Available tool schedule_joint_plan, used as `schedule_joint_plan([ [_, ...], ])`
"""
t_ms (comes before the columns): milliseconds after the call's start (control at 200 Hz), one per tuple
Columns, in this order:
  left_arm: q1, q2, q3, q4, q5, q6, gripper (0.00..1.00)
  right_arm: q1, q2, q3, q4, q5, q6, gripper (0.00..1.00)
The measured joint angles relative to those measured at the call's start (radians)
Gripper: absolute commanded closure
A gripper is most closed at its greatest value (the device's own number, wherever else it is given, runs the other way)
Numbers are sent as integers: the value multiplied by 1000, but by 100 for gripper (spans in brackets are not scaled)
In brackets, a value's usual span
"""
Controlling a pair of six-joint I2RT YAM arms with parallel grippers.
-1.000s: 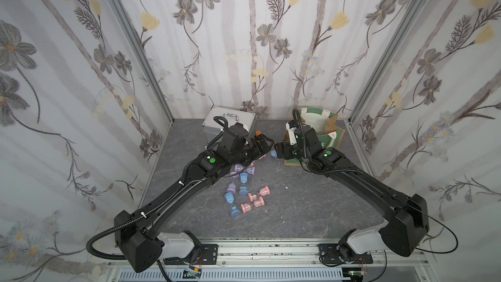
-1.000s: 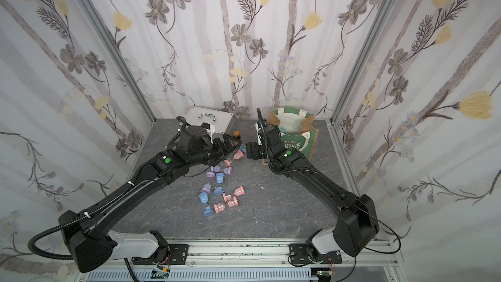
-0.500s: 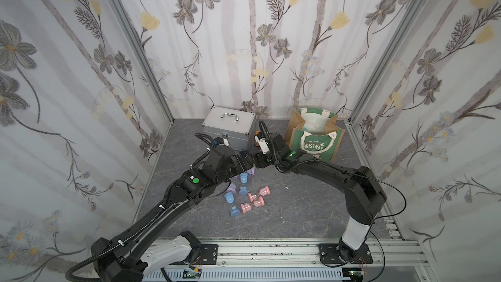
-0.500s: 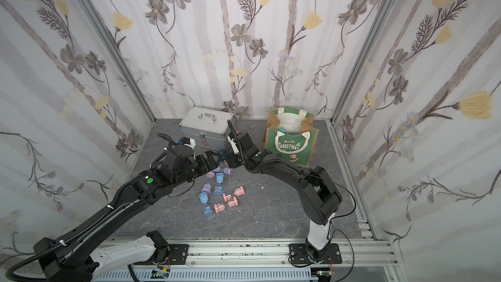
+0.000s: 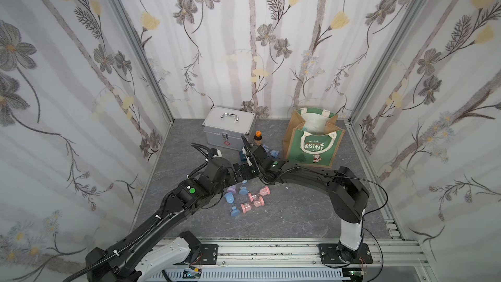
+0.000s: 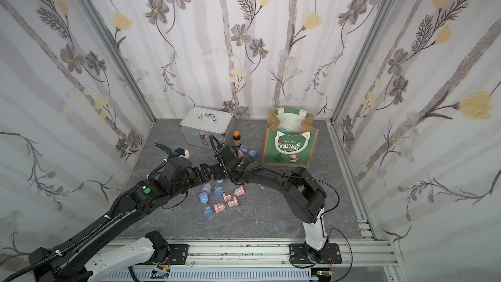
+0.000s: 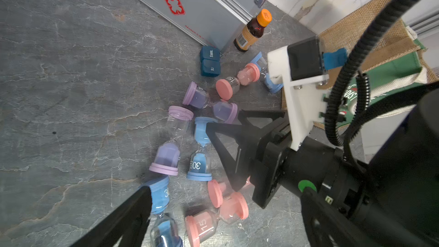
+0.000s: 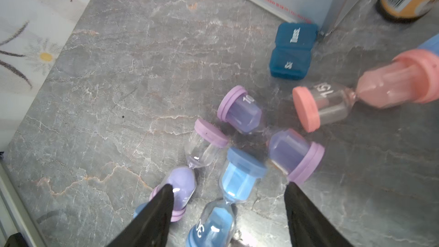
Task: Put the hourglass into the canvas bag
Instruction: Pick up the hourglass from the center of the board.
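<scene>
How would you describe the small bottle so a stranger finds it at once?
Start at the silver metal case at the back. At its corner toward the canvas bag stands the brown bottle. Only it has an orange cap.

Booth w/ three walls, all papered: pale ground, wide grey vertical streaks, dark grey flowers, yellow tulip-like blooms, thin dark stems. Back wall meets left wall & right wall at slim aluminium corner posts. Table is grey stone-look w/ pale & rusty veins. Aluminium rail runs along its front edge. Light is even & soft, shadows faint. A wallpaper strip w/ a daisy shows in the right wrist view.
</scene>
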Motion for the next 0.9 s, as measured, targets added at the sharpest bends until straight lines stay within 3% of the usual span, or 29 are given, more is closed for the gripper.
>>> schedule_joint_plan([
  [310, 0, -78, -59, -17, -31, 34, 0, 60, 58, 16, -76, 43, 115, 31],
  [899, 0, -72, -86, -32, -56, 61, 0, 82, 125, 67, -212, 143, 112, 43],
])
